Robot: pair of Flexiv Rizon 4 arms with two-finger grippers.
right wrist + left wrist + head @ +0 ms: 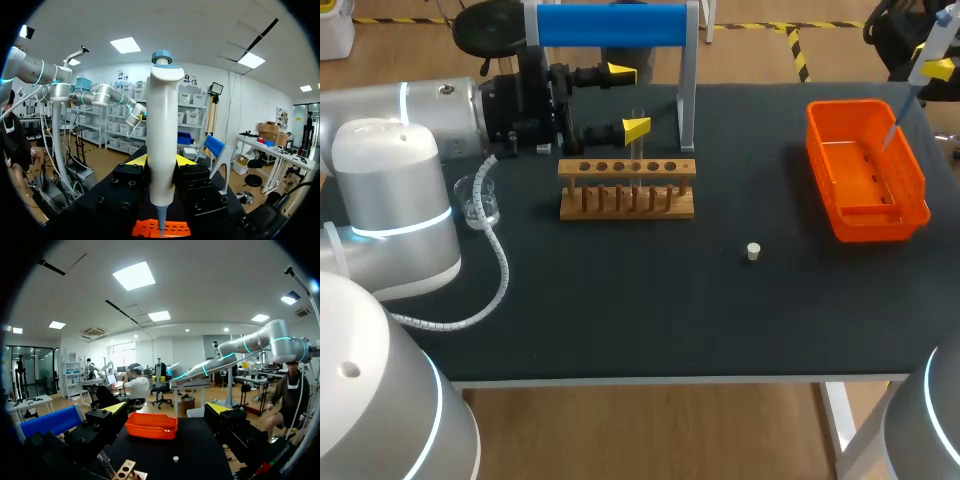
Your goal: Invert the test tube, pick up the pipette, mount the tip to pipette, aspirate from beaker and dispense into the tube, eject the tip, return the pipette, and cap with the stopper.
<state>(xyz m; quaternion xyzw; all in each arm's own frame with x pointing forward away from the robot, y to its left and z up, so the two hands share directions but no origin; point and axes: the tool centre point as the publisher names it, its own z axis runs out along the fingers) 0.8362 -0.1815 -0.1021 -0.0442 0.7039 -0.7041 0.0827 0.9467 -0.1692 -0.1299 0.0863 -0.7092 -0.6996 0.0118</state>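
The right pincer (161, 161) is clamped on the white pipette (164, 125), one yellow tip on each side of the body, and holds it upright with the narrow end pointing down. That end hangs over the orange basket (918, 185) at the far right of the counter (620, 300). I take this to mean the basket is where a tip is picked up or thrown off. From here I cannot tell whether a tip is on the pipette. Holding it plumb makes sense either way, since a tip seats or drops straight along that line.

The left pincer (629, 100) stands wide apart, gripping nothing, turned sideways at the back of the counter. Its nearer yellow finger is just beside the top of the glass tube (638, 150), which stands upright in the wooden rack (627, 200). It looks parked there to be ready to steady the tube, though whether it touches the glass is hard to say.

The beaker (480, 205) sits to the left of the rack, close under the left arm and well apart from the pipette, so drawing liquid looks to me like a later step. The small stopper (753, 251) lies alone on the counter between the rack and the basket, and the tube is not yet capped.
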